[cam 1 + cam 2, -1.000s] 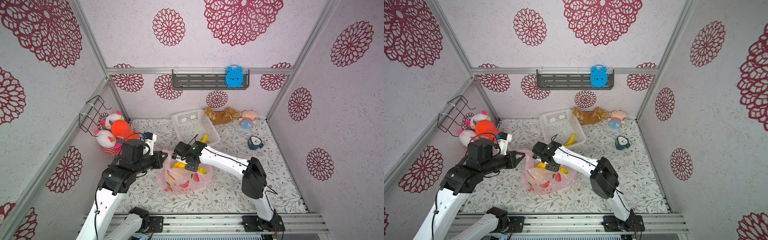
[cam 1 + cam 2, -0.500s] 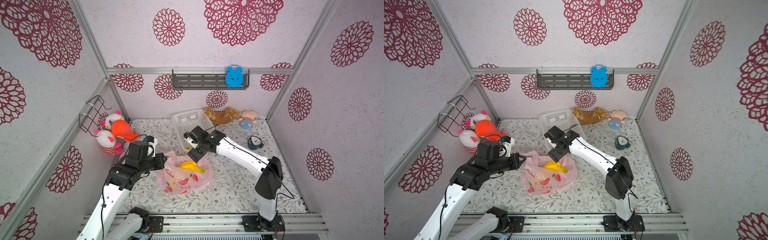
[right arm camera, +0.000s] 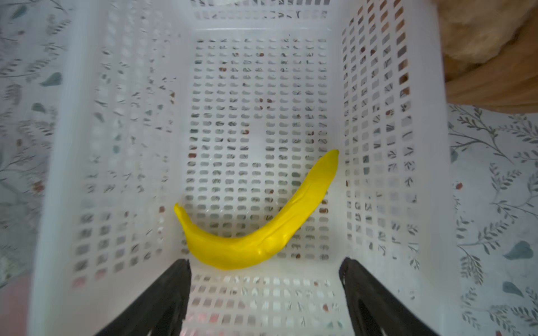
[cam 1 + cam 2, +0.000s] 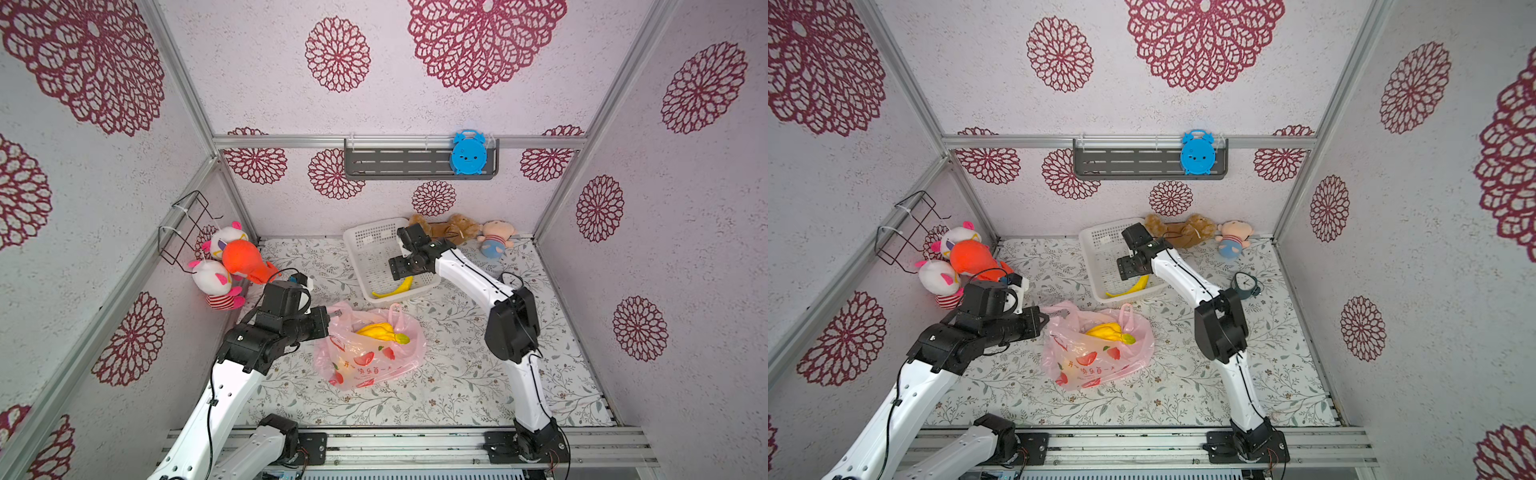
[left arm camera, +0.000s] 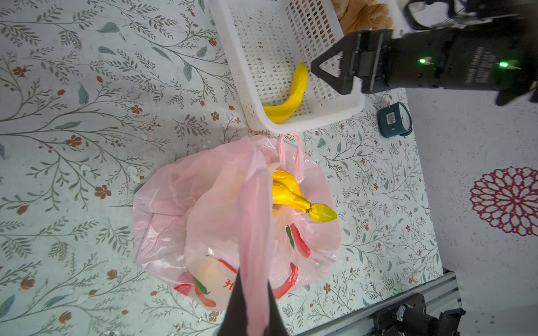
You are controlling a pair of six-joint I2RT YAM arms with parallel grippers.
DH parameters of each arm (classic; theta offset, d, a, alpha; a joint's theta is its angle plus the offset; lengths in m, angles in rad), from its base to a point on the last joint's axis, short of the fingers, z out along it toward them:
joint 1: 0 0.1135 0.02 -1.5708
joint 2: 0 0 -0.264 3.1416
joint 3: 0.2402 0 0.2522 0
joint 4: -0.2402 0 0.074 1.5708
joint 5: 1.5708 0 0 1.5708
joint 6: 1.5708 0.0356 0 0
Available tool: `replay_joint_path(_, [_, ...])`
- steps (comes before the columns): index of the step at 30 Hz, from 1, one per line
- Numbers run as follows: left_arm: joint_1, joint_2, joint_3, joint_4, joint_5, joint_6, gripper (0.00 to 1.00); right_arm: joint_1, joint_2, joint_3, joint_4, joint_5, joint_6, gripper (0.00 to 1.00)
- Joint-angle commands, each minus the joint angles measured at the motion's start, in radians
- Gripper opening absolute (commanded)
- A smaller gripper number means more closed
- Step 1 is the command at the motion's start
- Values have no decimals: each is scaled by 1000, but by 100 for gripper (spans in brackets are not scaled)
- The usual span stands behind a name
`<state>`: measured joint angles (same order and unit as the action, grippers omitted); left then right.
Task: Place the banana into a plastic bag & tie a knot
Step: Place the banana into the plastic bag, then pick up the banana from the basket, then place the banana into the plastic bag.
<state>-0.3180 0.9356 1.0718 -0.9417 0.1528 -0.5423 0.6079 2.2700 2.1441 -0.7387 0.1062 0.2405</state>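
The pink plastic bag (image 4: 374, 361) (image 4: 1100, 359) lies mid-table with its mouth open and a yellow banana bunch (image 4: 380, 331) (image 5: 291, 195) resting inside. My left gripper (image 4: 332, 318) (image 5: 253, 305) is shut on one handle strip of the bag, pulled taut. The other handle loop (image 5: 288, 151) stands free, and no knot is in view. My right gripper (image 4: 401, 255) (image 3: 265, 264) hangs open over the white mesh basket (image 4: 361, 249) (image 3: 72, 145). A single banana (image 4: 395, 287) (image 3: 256, 229) lies in the basket just ahead of its fingertips, untouched.
Plush toys (image 4: 232, 262) crowd the back left corner under a wire rack (image 4: 187, 228). A brown bear (image 4: 449, 226) and a doll (image 4: 494, 239) lie along the back wall. A small dark alarm clock (image 4: 1246, 284) stands right of the basket.
My right gripper left the banana bunch in the bag, opened, and swung back over the basket. My left gripper kept its hold on the handle and shifted slightly.
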Motion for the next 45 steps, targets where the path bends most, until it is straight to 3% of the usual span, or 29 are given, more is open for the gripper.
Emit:
replay_joint_path(1, [-9,-9,8,-2,-16,17,0,-11,96,133,-129,52,81,86])
replay_joint_path(8, [-8,-1,7,7,-1,21,0,-13,250,265,-194,195,254,94])
replay_joint_path(13, [-8,9,16,10,5,30,0,-17,328,284,-137,151,309,92])
replay_joint_path(16, [-9,12,23,8,9,33,0,-22,367,295,-98,95,322,79])
replay_joint_path(22, [-8,11,33,2,13,32,0,-23,334,295,-46,63,315,34])
replay_joint_path(25, [-8,11,42,-11,13,29,0,-24,264,288,-4,93,273,19])
replay_joint_path(28, [-9,6,50,-29,3,28,0,-22,173,260,56,106,216,9])
replay_joint_path(32, [-9,-4,48,-28,-6,22,0,-9,-10,100,207,134,144,3])
replay_joint_path(37, [-10,-4,45,-20,-12,12,0,40,-250,-168,427,197,34,3])
replay_joint_path(45, [-7,28,77,-59,-37,8,0,262,-586,-703,916,433,-240,2])
